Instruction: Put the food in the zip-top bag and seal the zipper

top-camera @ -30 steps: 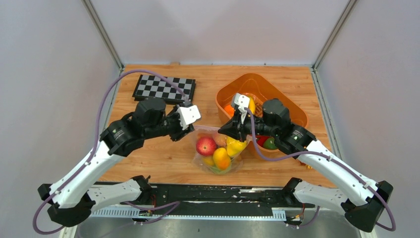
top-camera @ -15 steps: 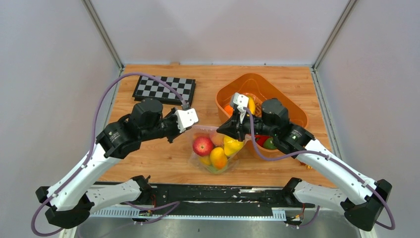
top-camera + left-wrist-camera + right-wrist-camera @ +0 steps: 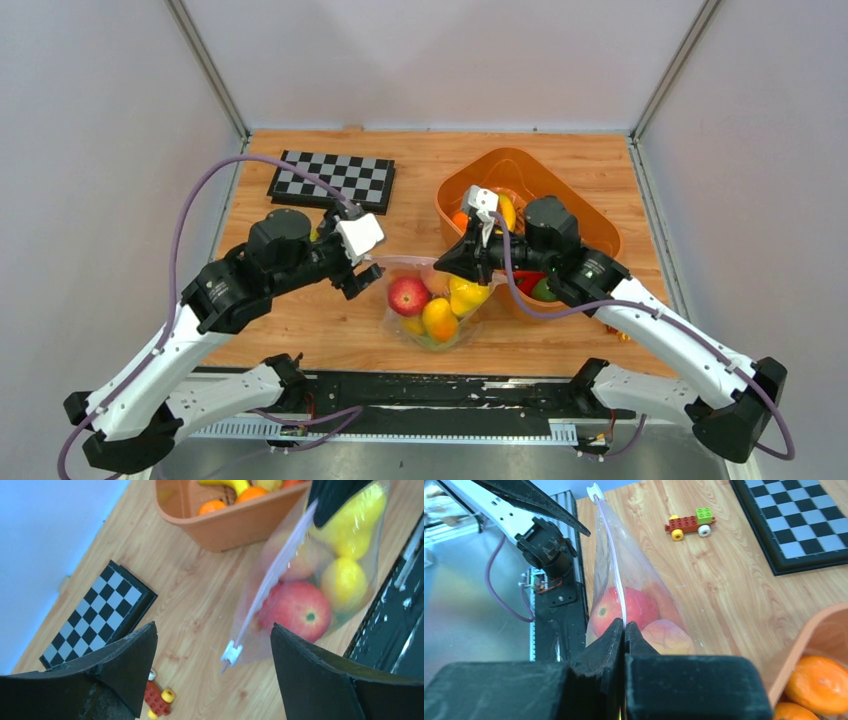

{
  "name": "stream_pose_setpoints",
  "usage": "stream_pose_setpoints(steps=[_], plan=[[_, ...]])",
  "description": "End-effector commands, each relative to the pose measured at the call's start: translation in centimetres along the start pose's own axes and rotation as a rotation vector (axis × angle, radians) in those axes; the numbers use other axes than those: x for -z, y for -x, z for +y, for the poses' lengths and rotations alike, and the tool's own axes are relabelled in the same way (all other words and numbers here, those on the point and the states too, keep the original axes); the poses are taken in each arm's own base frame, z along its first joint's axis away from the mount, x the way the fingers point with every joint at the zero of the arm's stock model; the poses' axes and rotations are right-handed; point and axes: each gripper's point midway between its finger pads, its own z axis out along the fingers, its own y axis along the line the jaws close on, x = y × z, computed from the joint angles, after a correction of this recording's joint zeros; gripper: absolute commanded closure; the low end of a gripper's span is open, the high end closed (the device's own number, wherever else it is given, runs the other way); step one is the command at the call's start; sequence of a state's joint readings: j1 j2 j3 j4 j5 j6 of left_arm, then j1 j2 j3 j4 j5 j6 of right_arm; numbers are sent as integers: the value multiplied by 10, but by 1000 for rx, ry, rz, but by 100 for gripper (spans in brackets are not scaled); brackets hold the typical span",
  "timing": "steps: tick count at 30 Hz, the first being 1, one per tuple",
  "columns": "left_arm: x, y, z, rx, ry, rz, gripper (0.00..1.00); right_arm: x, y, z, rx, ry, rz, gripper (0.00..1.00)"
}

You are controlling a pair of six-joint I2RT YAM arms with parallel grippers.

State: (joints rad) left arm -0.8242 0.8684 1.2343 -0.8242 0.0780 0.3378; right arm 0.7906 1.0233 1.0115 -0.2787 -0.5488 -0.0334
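Observation:
The clear zip-top bag [image 3: 432,308] hangs by its mouth edge just above the table, in front of the tub. Inside it sits the food: a red apple [image 3: 408,295], a yellow fruit [image 3: 468,293] and an orange-yellow fruit [image 3: 441,318]. My right gripper [image 3: 624,624] is shut on the zipper [image 3: 613,560] at the bag's right end, also seen from above [image 3: 448,268]. My left gripper [image 3: 213,626] is open. The zipper's white slider [image 3: 231,652] hangs free between its fingers at the bag's left end, touching neither. The apple [image 3: 295,611] shows through the plastic.
The orange tub [image 3: 592,226] stands behind the right gripper, with oranges and other fruit in it. A checkerboard [image 3: 333,178] lies at the back left. A small red wheeled block toy [image 3: 157,700] rests on the wood under my left gripper.
My left gripper has moved slightly left, still at the bag's left end, and its jaws now stand wide open. The bag has shifted slightly left with the right gripper.

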Motion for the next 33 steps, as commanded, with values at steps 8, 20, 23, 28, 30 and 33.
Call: stream_pose_setpoints(steps=[8, 20, 23, 28, 30, 33], plan=[[54, 56, 55, 235, 351, -358, 0, -40, 29, 28, -106, 137, -63, 100], [75, 25, 90, 472, 640, -398, 0, -48, 72, -18, 252, -4, -32, 100], [87, 31, 93, 518, 659, -445, 0, -50, 84, -26, 317, -21, -18, 100], [112, 19, 103, 549, 764, -463, 0, -58, 82, -26, 325, 15, 12, 100], [120, 14, 103, 569, 780, -478, 0, -60, 67, -15, 277, 84, 42, 100], [128, 7, 102, 600, 801, -506, 0, -65, 26, 14, 179, 227, 113, 100]])
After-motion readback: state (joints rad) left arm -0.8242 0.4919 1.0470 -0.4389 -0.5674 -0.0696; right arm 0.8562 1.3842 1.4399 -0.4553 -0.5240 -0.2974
